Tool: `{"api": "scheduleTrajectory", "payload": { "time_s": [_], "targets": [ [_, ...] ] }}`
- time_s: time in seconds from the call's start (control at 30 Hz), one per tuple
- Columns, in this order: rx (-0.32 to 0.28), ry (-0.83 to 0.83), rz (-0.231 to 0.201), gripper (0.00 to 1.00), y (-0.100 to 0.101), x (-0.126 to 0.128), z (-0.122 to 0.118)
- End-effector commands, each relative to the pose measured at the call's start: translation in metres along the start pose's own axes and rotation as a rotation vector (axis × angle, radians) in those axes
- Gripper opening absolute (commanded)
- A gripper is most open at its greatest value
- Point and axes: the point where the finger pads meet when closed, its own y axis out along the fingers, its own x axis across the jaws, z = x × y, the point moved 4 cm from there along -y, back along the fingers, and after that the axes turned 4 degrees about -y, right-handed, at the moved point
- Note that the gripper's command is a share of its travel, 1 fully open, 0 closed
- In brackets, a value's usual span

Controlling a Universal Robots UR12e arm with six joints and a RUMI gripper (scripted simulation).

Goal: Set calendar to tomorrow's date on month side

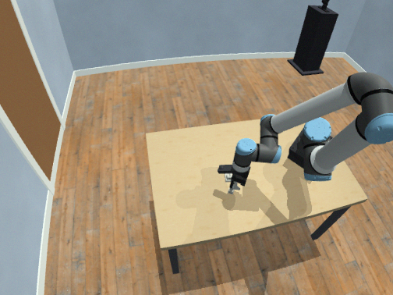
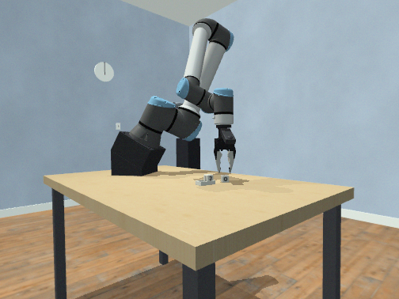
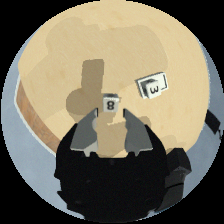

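Note:
A small white tray (image 2: 201,183) (image 3: 139,86) lies on the table. One white cube (image 2: 210,178) (image 3: 155,89) sits in it, with 2 on its side and 3 on top. A second white cube (image 2: 225,179) (image 3: 110,104) stands on the table just beside the tray, outside it, with 0 on its side and 8 on top. My gripper (image 2: 224,171) (image 3: 110,108) (image 1: 232,190) hangs straight above this loose cube, a little over it. Its fingers are partly apart and hold nothing. In the top view the arm mostly hides both cubes.
The arm's black base (image 2: 132,154) (image 1: 308,152) stands at the table's (image 2: 166,213) (image 1: 187,156) back. A black pedestal (image 1: 315,39) stands on the floor far behind. The table edges are well away from the cubes.

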Motion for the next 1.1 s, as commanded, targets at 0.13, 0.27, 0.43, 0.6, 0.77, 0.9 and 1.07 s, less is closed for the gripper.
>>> {"api": "scheduleTrajectory", "payload": {
  "time_s": [0.13,0.27,0.43,0.6,0.77,0.9,1.07],
  "targets": [
    [0.001,0.000,0.000,0.29,-0.018,0.000,0.000],
    [0.001,0.000,0.000,0.29,-0.030,0.000,0.000],
    [0.001,0.000,0.000,0.29,-0.038,0.000,0.000],
    [0.001,0.000,0.000,0.29,-0.039,0.000,0.000],
    [0.005,-0.001,-0.001,0.29,-0.038,0.000,0.000],
    [0.023,-0.002,-0.005,0.29,-0.037,0.000,0.000],
    [0.047,-0.003,-0.009,0.29,-0.036,0.000,-0.001]
  ]
}}
